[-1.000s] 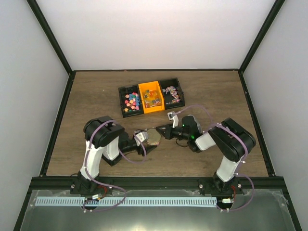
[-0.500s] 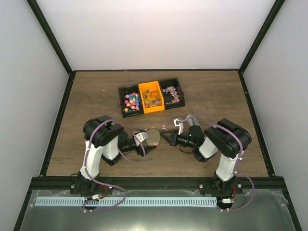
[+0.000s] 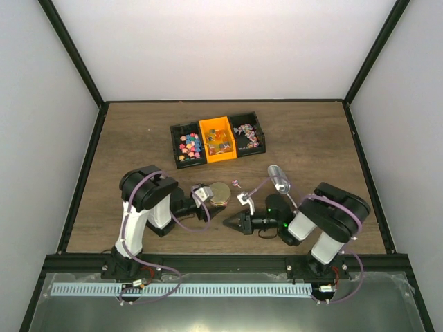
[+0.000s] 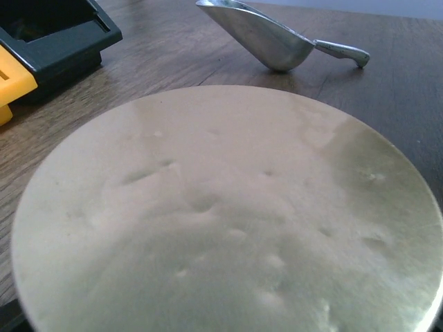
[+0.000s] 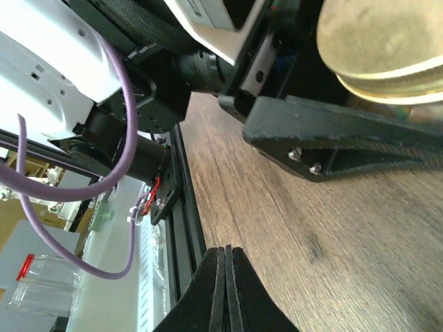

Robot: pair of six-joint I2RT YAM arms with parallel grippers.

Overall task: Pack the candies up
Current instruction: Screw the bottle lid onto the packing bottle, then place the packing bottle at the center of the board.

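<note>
The candies (image 3: 190,145) lie in a three-part tray (image 3: 173,144) at the back, in its left black, orange middle and right black compartments. One pink candy (image 3: 236,183) lies loose on the table. My left gripper (image 3: 219,202) is around the clear jar (image 3: 221,193), whose cream lid (image 4: 228,221) fills the left wrist view and also shows in the right wrist view (image 5: 377,34). My right gripper (image 3: 230,222) is shut and empty, low over the table in front of the jar, and it also shows in the right wrist view (image 5: 225,263).
A metal scoop (image 3: 278,178) lies on the table right of the jar, also in the left wrist view (image 4: 270,38). The left gripper's black finger (image 5: 332,145) crosses the right wrist view. The table's near rail (image 5: 183,228) runs close to my right gripper.
My right gripper has drawn back from beside the jar toward the near edge. The scoop now lies free on the table to the right. The left gripper and jar have not moved.
</note>
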